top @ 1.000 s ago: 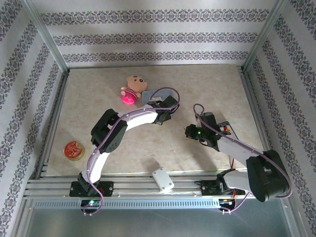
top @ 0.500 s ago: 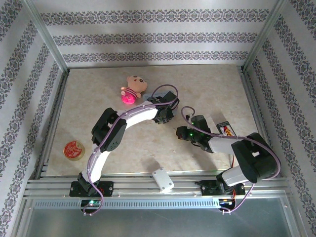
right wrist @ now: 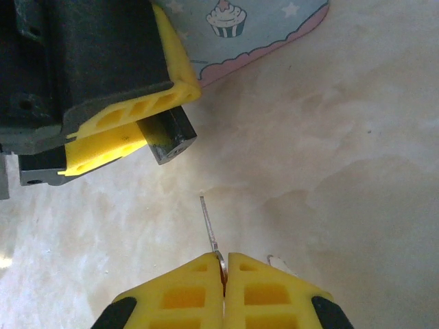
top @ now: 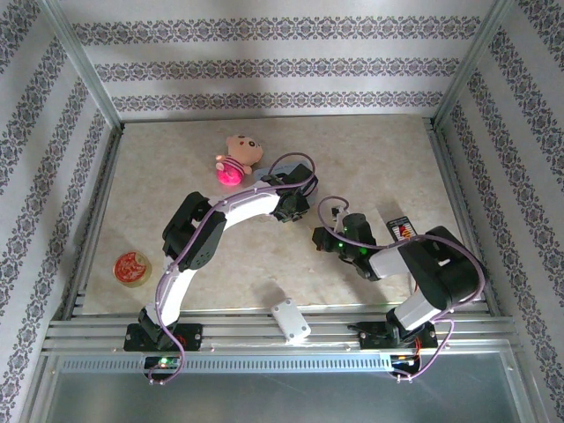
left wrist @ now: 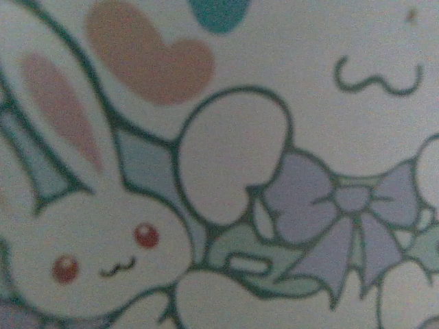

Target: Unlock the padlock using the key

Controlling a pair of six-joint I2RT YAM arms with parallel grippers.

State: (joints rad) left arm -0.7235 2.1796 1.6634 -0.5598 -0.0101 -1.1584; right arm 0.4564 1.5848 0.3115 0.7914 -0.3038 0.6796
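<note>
A tiny dark padlock (right wrist: pixel 169 140) sticks out between the yellow fingers (right wrist: pixel 175 81) of my left gripper (top: pixel 295 208), which is shut on it just above the tabletop. Facing it, my right gripper (right wrist: pixel 224 258) is shut on a thin silver key (right wrist: pixel 210 227). The blade points toward the padlock, and a short gap lies between its tip and the lock. From above, my right gripper (top: pixel 321 238) sits just right of and below the left one. The light-blue cartoon tin (right wrist: pixel 240 27) lies behind the left gripper, and the left wrist camera looks at the tin (left wrist: pixel 219 164) from very close.
A pink plush toy (top: pixel 238 159) lies at the back, left of centre. A round red-topped tin (top: pixel 132 267) sits at the near left. A striped card (top: pixel 401 229) lies beside the right arm, and a white block (top: pixel 291 319) rests on the front rail. Patterned walls enclose the table.
My right gripper has moved left with the key, closing in on the left gripper, and its arm has folded in. The left gripper has shifted only slightly.
</note>
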